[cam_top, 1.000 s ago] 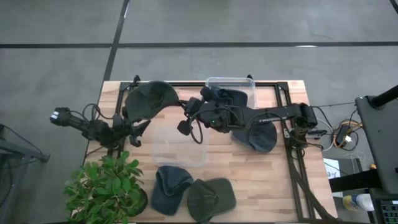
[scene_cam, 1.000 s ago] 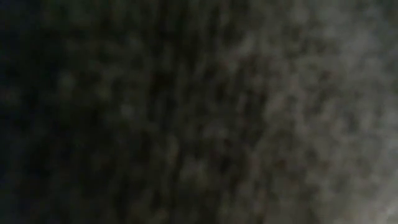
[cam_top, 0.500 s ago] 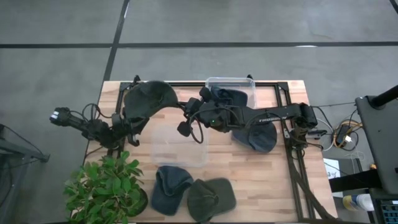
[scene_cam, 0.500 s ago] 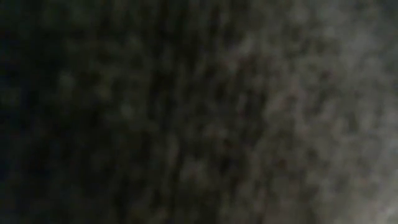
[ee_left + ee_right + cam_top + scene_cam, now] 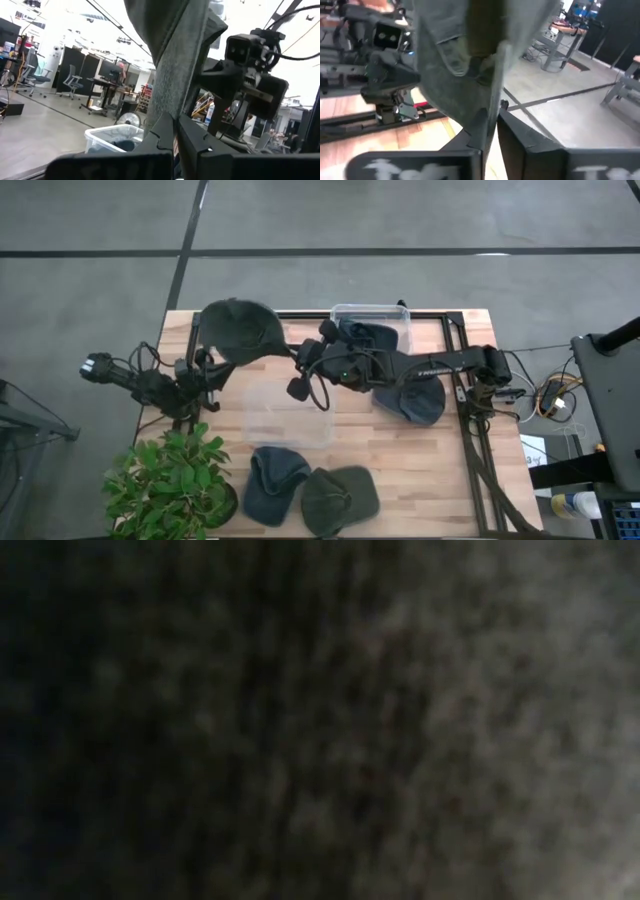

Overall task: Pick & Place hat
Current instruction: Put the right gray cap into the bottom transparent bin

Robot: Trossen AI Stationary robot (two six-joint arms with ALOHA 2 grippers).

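A dark green hat (image 5: pixel 238 330) hangs over the table's far left part, between my two grippers. My left gripper (image 5: pixel 207 367) reaches in from the left and is shut on the hat's left side. My right gripper (image 5: pixel 297 360) comes from the right and is shut on the hat's right side. In the left wrist view the hat's cloth (image 5: pixel 175 55) fills the middle, with my right arm's wrist camera (image 5: pixel 250 47) behind it. The right wrist view shows the cloth (image 5: pixel 455 55) and, behind it, my left arm (image 5: pixel 385 75). Dark cloth covers the whole low view. My left gripper pinches an edge of the hat's cloth (image 5: pixel 169 107) between its two fingers (image 5: pixel 157 137). It comes level from the table's left. The hat is lifted off the table. My right gripper has a fold of the hat's cloth (image 5: pixel 487 102) between its two fingers (image 5: pixel 475 132), coming level from the table's right. The cloth spreads from there toward my left gripper.
An empty clear bin (image 5: pixel 290 415) stands mid-table. A second clear bin (image 5: pixel 372 330) at the far edge holds a dark blue hat. Another dark hat (image 5: pixel 418 402) lies under my right arm. Two hats (image 5: pixel 275 485) (image 5: pixel 340 500) lie at the near edge beside a potted plant (image 5: pixel 170 480).
My left gripper has shut on the hat's left side and moved a little toward the far edge. The hat's left part has risen and shifted toward the far left. Its right side has stayed in my right gripper.
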